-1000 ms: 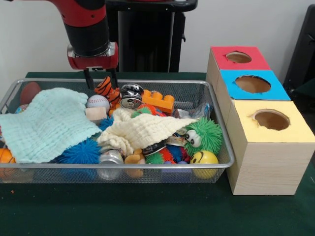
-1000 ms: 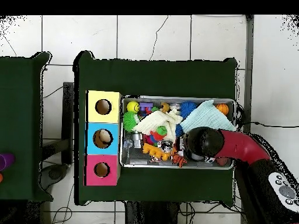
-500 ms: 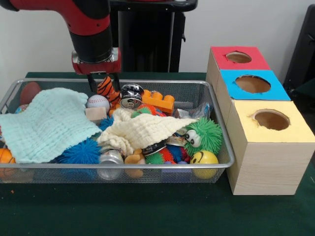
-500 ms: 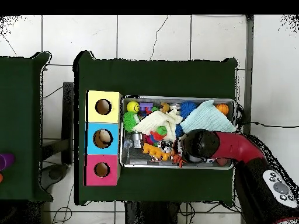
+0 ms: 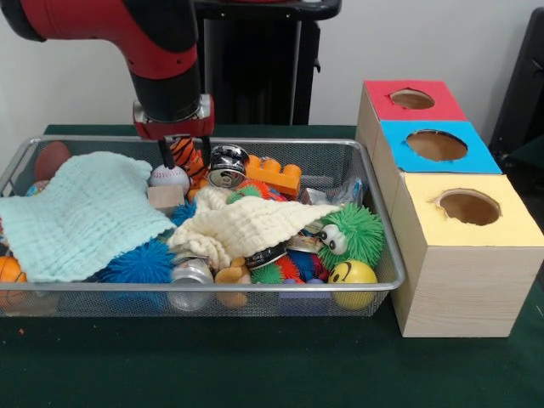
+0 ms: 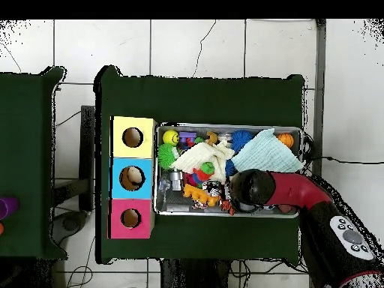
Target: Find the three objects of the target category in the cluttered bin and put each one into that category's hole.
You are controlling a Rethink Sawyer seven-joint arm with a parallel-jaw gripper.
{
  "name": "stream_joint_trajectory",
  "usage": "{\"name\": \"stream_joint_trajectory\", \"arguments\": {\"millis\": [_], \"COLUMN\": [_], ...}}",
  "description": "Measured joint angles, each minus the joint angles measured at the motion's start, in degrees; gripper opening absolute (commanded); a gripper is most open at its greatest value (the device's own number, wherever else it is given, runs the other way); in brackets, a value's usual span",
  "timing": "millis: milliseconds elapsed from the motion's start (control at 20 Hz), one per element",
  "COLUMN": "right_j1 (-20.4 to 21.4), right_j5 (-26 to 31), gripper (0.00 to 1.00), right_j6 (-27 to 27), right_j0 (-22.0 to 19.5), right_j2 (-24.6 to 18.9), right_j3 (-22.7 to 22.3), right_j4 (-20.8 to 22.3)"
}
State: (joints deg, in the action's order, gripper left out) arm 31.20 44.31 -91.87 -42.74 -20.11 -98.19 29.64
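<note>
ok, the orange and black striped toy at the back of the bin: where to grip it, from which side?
Probably from straight above, on its raised upper end. The striped toy leans up above the baseball and can beside it, and the gripper hangs right over it, fingers either side.

Mint cloth (image 5: 81,212) hides part of bin (image 5: 387,255).

A robotics lab: a dark green cloth-covered table (image 5: 255,374) on a white tiled floor (image 6: 195,45) with loose cables, a red and black robot arm (image 5: 161,59), plain white wall (image 5: 425,42).
</note>
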Motion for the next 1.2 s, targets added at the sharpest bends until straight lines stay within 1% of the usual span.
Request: {"name": "stream_joint_trajectory", "arguments": {"millis": [250, 450, 750, 1000, 1100, 1200], "right_j1": [-0.16, -0.18, 0.53, 2.98, 5.20, 6.83], "right_j5": [-2.88, -5.78, -8.04, -9.76, -11.03, -11.88], "gripper": [1.00, 1.00, 1.00, 1.00, 1.00, 1.00], "right_j6": [0.00, 0.00, 0.00, 0.00, 0.00, 0.00], "right_j0": [-0.99, -2.56, -5.43, -7.09, -7.42, -7.34], "right_j2": [-0.20, -0.31, -1.49, -2.34, -2.79, -3.09], "right_j3": [-0.83, -2.42, -5.69, -10.03, -13.16, -15.24], "right_j4": [0.61, 0.63, 0.87, 1.17, 1.16, 1.17]}}
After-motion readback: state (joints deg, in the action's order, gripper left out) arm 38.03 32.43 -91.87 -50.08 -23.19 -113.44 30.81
